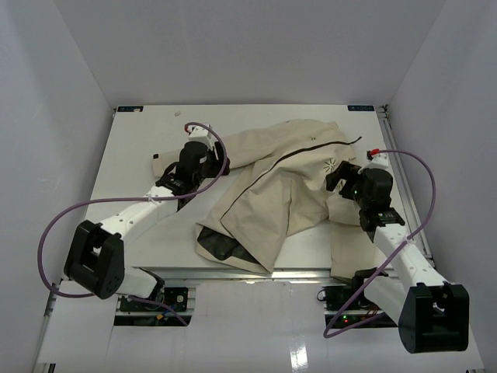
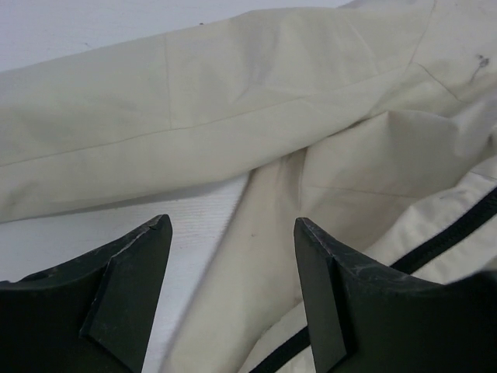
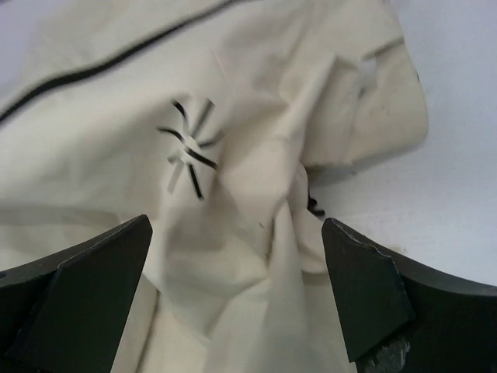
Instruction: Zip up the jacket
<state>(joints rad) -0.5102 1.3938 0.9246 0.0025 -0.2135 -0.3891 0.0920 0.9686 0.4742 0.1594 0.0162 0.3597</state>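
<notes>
Nearest the arm bases, the jacket (image 1: pixel 287 186) lies crumpled on the worktop (image 1: pixel 140 132). Its hem is folded over, so the black lining (image 1: pixel 221 247) shows along the jacket's near edge. It is not zipped: the dark zipper edge (image 1: pixel 268 165) runs in a loose curve up the jacket's middle toward its far end.

Midway along the jacket, the right gripper (image 3: pixel 237 233) hovers over the chest panel, just short of the starburst mark (image 3: pixel 190 148). Its jaws are spread wide and hold nothing, and a raised ridge of cloth sits below the gap. On the jacket's opposite flank, the left gripper (image 2: pixel 233 233) hangs where a sleeve (image 2: pixel 155 124) leaves the body. Its jaws are well apart and empty, over cloth and a strip of bare worktop.

The jacket looks light, soft and limp, so it will likely bunch and drag rather than slide as one piece. A single thin layer may slip from a pinch. The stitched zipper edge should give the firmest hold, one gripper pinning its lower end while the other draws upward. I cannot make out the slider, and the lower ends seem buried in the fold at the hem.
</notes>
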